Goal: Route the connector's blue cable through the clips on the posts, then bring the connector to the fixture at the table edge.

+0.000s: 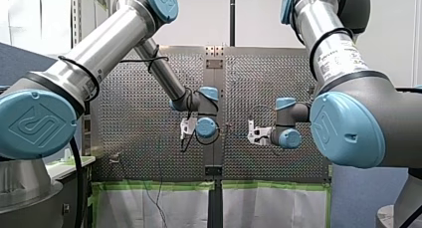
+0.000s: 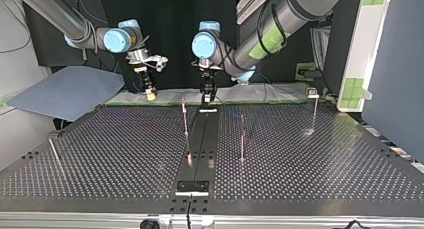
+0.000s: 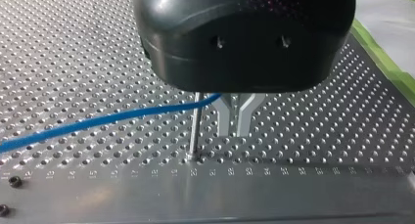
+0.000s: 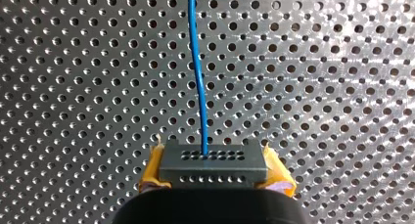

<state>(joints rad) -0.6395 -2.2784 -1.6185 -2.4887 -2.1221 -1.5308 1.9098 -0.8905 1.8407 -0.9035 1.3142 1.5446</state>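
Early yet, I judge: my right gripper (image 4: 215,174) clamps the dark grey perforated connector (image 4: 211,163) over the perforated metal table (image 4: 318,87), its thin blue cable (image 4: 198,72) reaches my left gripper (image 3: 240,123), fingers slightly apart beside a thin metal post (image 3: 195,126), with no clip visibly threaded and routing and delivery both left to do.

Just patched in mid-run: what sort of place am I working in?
Probably a robotics lab cell: a perforated metal table with thin posts, green tape on its edge, and a connector in my right gripper.
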